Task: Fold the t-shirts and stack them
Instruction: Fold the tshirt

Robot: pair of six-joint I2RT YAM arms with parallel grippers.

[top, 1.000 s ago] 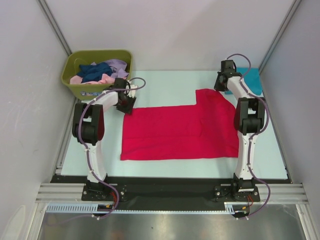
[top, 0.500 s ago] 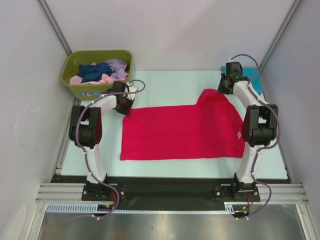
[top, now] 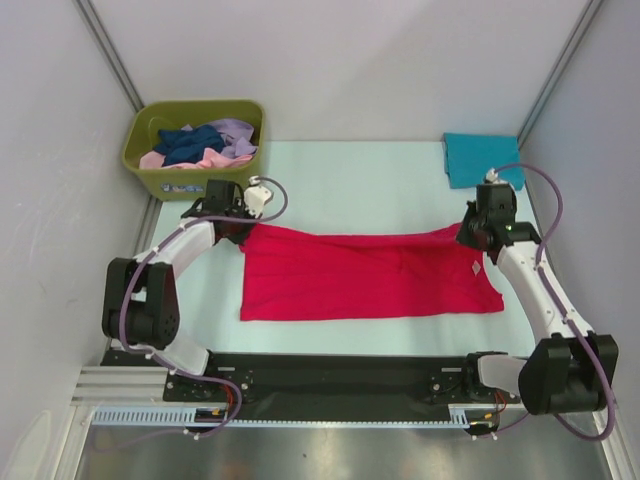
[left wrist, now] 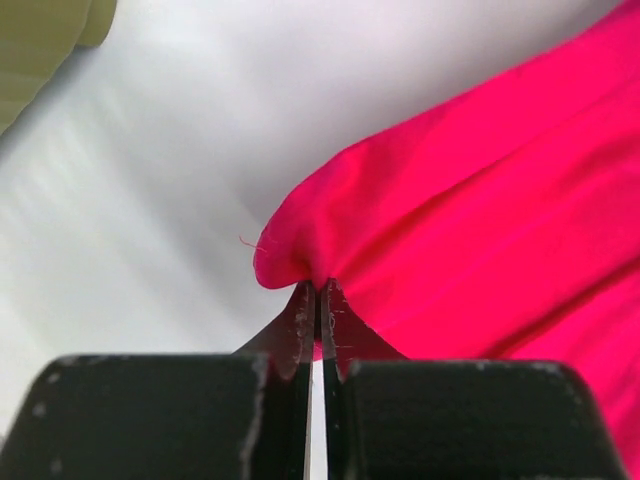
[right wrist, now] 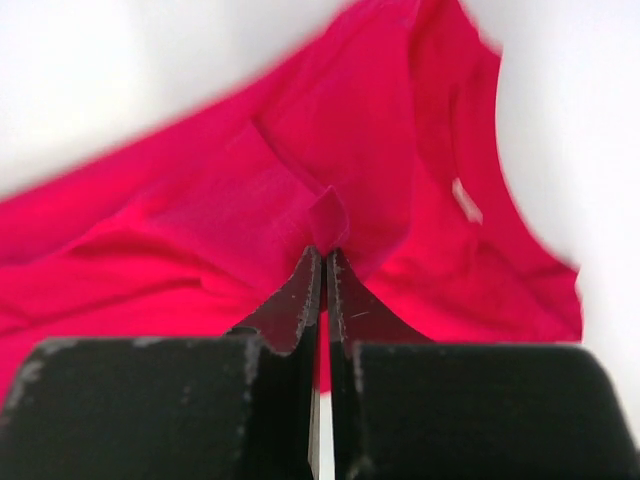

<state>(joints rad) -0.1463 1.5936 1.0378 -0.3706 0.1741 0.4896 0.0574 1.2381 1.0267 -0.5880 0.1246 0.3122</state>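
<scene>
A bright red t-shirt [top: 370, 280] lies spread across the middle of the table, its far edge lifted and pulled toward the near side. My left gripper [top: 243, 232] is shut on the shirt's far left corner [left wrist: 300, 262]. My right gripper [top: 468, 236] is shut on the far right edge near the collar [right wrist: 325, 222]. A folded teal t-shirt [top: 480, 158] lies at the far right. Navy, pink and lavender tees [top: 200, 142] lie piled in the olive-green bin [top: 150, 172].
The olive-green bin stands at the far left corner, just beyond my left arm. Grey walls close in on both sides. The table's near edge meets a black rail [top: 340, 375].
The right gripper has moved toward the near side with the red shirt's far edge, so the upper part folds over. The right arm has left the teal shirt uncovered.
</scene>
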